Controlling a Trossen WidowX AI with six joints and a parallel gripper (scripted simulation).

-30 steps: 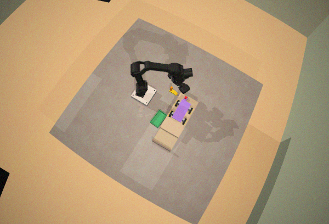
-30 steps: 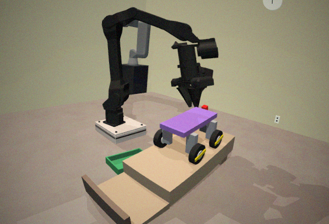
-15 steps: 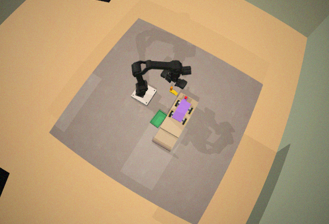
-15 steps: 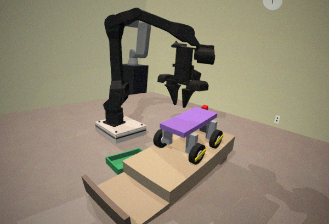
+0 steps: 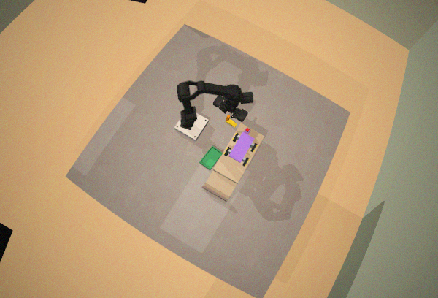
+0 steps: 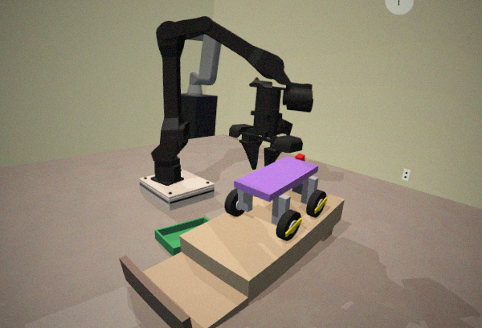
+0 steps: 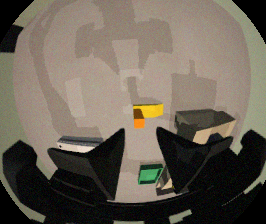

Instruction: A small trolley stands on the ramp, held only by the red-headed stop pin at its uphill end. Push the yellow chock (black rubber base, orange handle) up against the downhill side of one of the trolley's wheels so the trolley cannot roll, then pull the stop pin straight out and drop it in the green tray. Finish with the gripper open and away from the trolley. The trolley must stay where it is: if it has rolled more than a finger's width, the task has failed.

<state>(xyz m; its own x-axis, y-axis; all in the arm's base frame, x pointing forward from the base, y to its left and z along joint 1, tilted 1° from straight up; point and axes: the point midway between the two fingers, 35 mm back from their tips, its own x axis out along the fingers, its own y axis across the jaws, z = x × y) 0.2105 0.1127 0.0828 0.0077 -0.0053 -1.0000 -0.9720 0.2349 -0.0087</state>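
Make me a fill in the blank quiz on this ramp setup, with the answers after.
The trolley has a ____ top.
The tray is coloured ____.
The chock's handle is coloured ____.
The pincer is ____, with nothing between its fingers.

Missing words: purple; green; orange; open.
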